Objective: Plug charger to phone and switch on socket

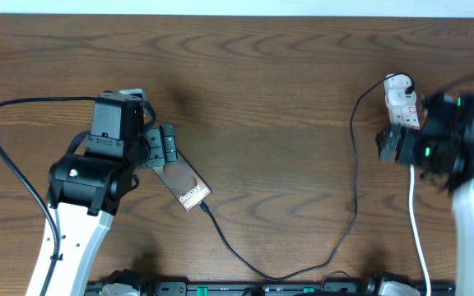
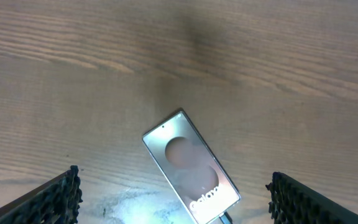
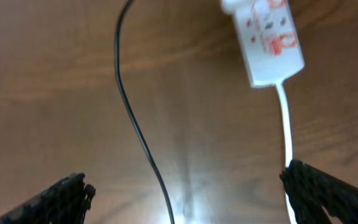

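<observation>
The phone (image 1: 186, 187) lies flat and slanted on the wooden table, its "Galaxy" text toward the near end; it shows in the left wrist view (image 2: 190, 168). The charger cable (image 1: 344, 230) runs from the phone's lower end, where its connector tip (image 1: 205, 206) sits in the phone (image 2: 225, 217), round to the socket. The white socket (image 1: 400, 100) with red marks lies at the right; it shows in the right wrist view (image 3: 267, 38). My left gripper (image 2: 173, 199) is open above the phone. My right gripper (image 3: 188, 193) is open above the table, just short of the socket, with nothing between its fingers.
The socket's white cord (image 1: 415, 226) runs toward the table's near edge (image 3: 284, 118). A dark rail (image 1: 262, 288) lines the front edge.
</observation>
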Robot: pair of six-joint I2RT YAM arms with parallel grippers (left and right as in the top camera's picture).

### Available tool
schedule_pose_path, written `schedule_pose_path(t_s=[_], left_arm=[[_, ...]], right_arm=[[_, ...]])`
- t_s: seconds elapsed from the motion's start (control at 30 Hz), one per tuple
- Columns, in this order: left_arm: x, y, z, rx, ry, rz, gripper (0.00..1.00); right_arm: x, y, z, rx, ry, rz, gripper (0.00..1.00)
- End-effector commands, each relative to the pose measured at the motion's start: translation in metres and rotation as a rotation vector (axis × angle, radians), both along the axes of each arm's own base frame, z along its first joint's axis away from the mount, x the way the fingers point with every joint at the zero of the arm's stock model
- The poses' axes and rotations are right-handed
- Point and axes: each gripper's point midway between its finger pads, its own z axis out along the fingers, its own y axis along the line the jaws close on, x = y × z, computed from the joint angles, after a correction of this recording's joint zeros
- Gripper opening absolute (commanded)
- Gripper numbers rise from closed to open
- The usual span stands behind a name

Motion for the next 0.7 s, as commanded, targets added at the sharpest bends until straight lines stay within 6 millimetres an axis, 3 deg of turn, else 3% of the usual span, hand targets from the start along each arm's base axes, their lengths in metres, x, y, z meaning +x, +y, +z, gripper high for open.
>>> schedule_pose_path(t_s=[0.0, 0.13, 0.67], left_arm=[[0.002, 0.001, 0.005, 0.015, -0.016, -0.001, 0.93], [0.002, 0.001, 0.005, 0.015, -0.016, -0.001, 0.93], [0.002, 0.002, 0.005, 0.016, -0.016, 0.000, 0.93]], right_arm=[[-0.018, 0.007, -0.008, 0.012, -0.063, -0.028, 0.99], [-0.027, 0.009, -0.011, 0.008, -0.081, -0.028, 0.99], [-0.016, 0.006, -0.036, 0.027, 0.004, -0.029, 0.99]])
